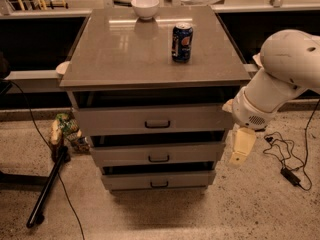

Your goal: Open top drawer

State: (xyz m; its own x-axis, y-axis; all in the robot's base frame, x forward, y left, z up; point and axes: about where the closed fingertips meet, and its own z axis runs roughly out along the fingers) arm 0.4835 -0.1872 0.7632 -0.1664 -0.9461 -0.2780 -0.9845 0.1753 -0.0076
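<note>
When reading from the floor up, mind first the cable (285, 151) strewn at the right, near below the arm (280, 79): could snag on a wide backward swing. Likewise the black pole (47, 189) lying at the left, though well apart from the work. Next, place the gripper (242, 145): hangs low off the right front corner of the cabinet (115, 64), level with the middle drawer (125, 155), pointing down, with nothing in hold; fully open. Sits well to the right of every handle, so needs a leftward and upward move to reach the right one. Easy to go wrong here: three like grey fronts stacked, and from this height lies closer to the middle and bottom drawer (130, 180) than to the top drawer (120, 120), seemingly shut, just under the cabinet's top. Risks hooking the wrong handle if sent straight across. Risks also striking the cabinet's corner with the arm's bulk on the way in. At the top drawer's handle (157, 124), small and shallow, could slip off if not seated squarely before pulling. Farther back, mind the can (182, 42) upright on the top and the bowl (145, 7) at its far edge: could rock or tip under a jerky pull.
</note>
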